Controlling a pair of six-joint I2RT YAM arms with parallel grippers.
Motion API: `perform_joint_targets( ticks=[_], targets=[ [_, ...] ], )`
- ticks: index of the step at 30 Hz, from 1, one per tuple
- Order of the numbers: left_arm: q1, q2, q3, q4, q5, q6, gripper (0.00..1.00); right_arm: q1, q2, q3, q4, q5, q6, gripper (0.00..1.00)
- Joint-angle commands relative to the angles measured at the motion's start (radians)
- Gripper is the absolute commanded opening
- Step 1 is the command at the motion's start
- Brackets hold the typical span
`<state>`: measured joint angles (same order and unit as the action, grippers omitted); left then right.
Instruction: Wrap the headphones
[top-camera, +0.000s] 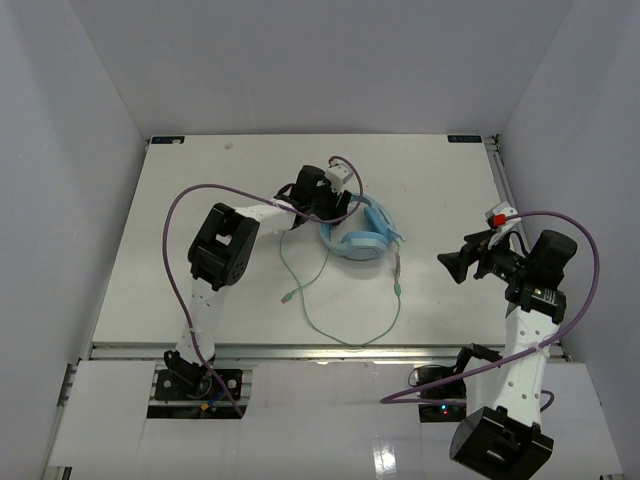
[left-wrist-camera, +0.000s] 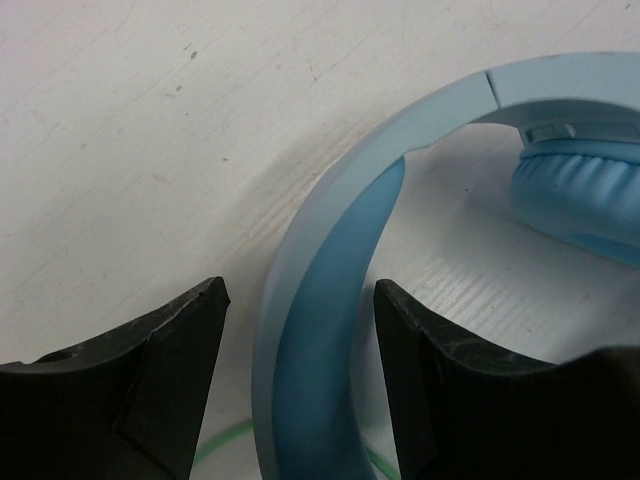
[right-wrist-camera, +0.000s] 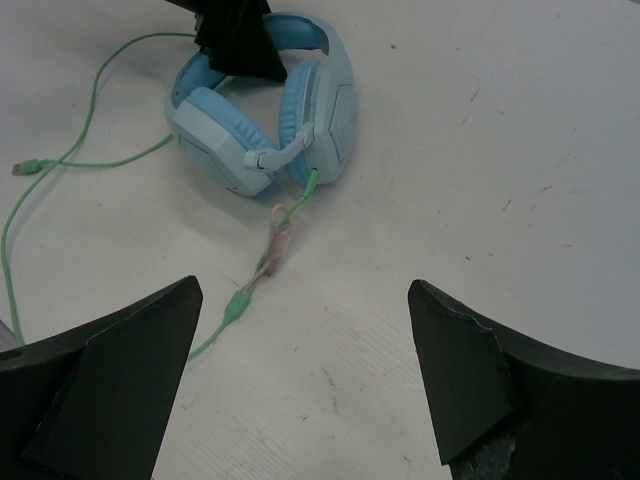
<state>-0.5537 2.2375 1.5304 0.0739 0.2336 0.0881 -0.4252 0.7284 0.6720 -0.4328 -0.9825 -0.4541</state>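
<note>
The light blue headphones (top-camera: 360, 238) lie on the white table (top-camera: 200, 180), right of centre. My left gripper (top-camera: 322, 203) is open and straddles the padded headband (left-wrist-camera: 320, 330), with a gap on each side. One earcup (left-wrist-camera: 585, 195) shows at upper right. The thin green cable (top-camera: 360, 344) loops toward the front edge; its plug (top-camera: 287, 296) lies left of the loop. My right gripper (top-camera: 455, 264) is open and empty, hovering right of the headphones (right-wrist-camera: 260, 120). It looks at the mic boom (right-wrist-camera: 285, 152) and a cable joint (right-wrist-camera: 235, 305).
A pinkish tie (right-wrist-camera: 275, 245) sits on the cable just below the earcups. Grey walls enclose the table on three sides. The table's front edge (top-camera: 320, 350) runs just beyond the cable loop. Purple robot cables (top-camera: 180, 215) arc above both arms.
</note>
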Motion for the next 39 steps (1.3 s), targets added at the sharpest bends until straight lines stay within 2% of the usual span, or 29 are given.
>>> perform_joint_targets(
  ticks=[1,5,11,13,18,23,26,32,39],
  targets=[
    [-0.002,0.009,0.064,-0.035,0.039,0.03,0.7,-0.003,0.0,0.018,0.028,0.001,-0.015,0.9],
    [-0.002,0.018,0.071,-0.043,0.052,0.048,0.68,-0.003,0.002,0.02,0.029,-0.001,-0.014,0.9],
    [-0.002,0.015,0.07,-0.051,0.045,0.05,0.52,-0.003,0.005,0.017,0.029,-0.003,-0.014,0.9],
    [-0.002,0.01,0.065,-0.051,0.044,0.05,0.46,-0.003,0.003,0.018,0.029,-0.004,-0.012,0.9],
    [0.0,-0.024,0.035,-0.041,0.049,0.034,0.16,-0.003,-0.003,0.02,0.028,-0.01,-0.011,0.9],
    [0.01,-0.084,-0.021,0.001,0.05,-0.04,0.03,-0.003,-0.008,0.021,0.025,-0.017,-0.01,0.9],
    [0.026,-0.139,-0.059,0.035,0.046,-0.109,0.0,-0.003,-0.017,0.024,-0.004,-0.031,-0.035,0.9],
    [0.068,-0.297,-0.159,0.075,-0.008,-0.345,0.0,-0.002,-0.003,0.055,-0.129,-0.052,-0.14,0.9],
    [0.075,-0.526,-0.29,0.058,-0.042,-0.487,0.0,0.02,0.085,0.096,-0.242,-0.055,-0.258,0.9]
  ],
)
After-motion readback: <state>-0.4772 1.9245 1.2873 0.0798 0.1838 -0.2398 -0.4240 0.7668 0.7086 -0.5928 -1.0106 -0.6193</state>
